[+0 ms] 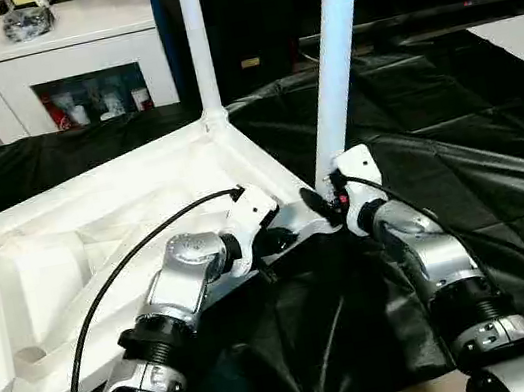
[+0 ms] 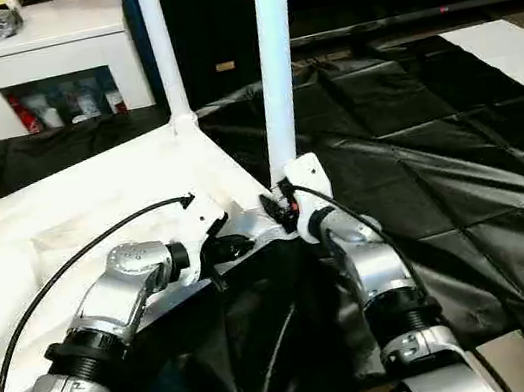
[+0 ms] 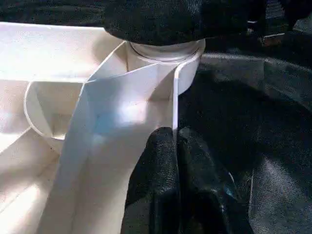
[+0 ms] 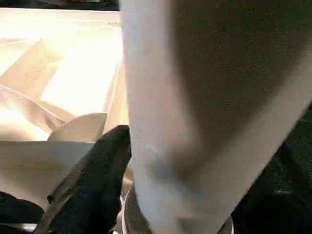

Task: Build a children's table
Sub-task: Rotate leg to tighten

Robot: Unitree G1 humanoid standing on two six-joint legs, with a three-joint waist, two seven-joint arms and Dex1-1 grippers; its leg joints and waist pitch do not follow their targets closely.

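Seating a leg in the near corner socket

The tabletop (image 1: 95, 225) lies underside up on black cloth (image 1: 461, 171). My right gripper (image 1: 329, 199) clasps the leg (image 1: 333, 51) low, to hold it upright; my left gripper (image 1: 275, 242), fingers (image 3: 165, 185) pinched together, braces the tabletop's edge against sliding.

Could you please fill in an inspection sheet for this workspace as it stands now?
Surface: black sheet under everything.
Job's things: tabletop upside down; far leg upright in its socket; near leg standing in the near corner socket.
Clutter: nothing seen.
Grippers: left gripper shut, at the tabletop's edge wall; right gripper around the near leg's base, a finger beside it.
Cables: black cable along the left arm.
Surroundings: white cabinet behind.
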